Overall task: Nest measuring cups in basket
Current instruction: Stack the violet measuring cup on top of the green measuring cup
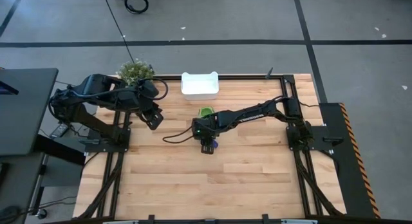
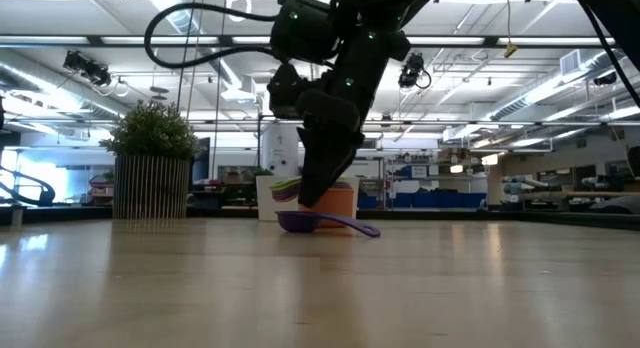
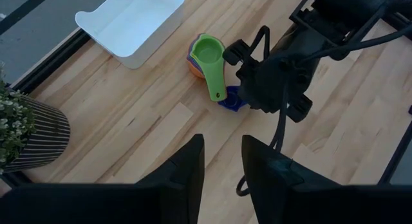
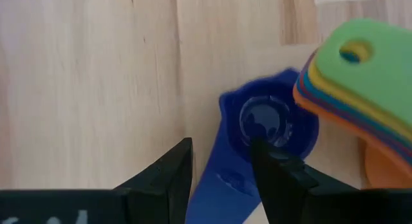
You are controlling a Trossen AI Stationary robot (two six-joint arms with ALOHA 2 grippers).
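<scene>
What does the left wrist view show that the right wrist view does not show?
Only the left wrist view shows the white basket, which has no cups in it, the potted plant, the right arm's body over the table, and the left end effector hanging apart from the cups. Only the right wrist view shows, from close by, the right end effector open above the small blue cup, with its handle running between the fingers. Both views share the nested stack of cups with the green cup on top, and the wooden table.

We see even, bright ceiling light; in the low view the counter gleams softly. The right wrist view blurs the blue cup, its stacked handles too.
</scene>
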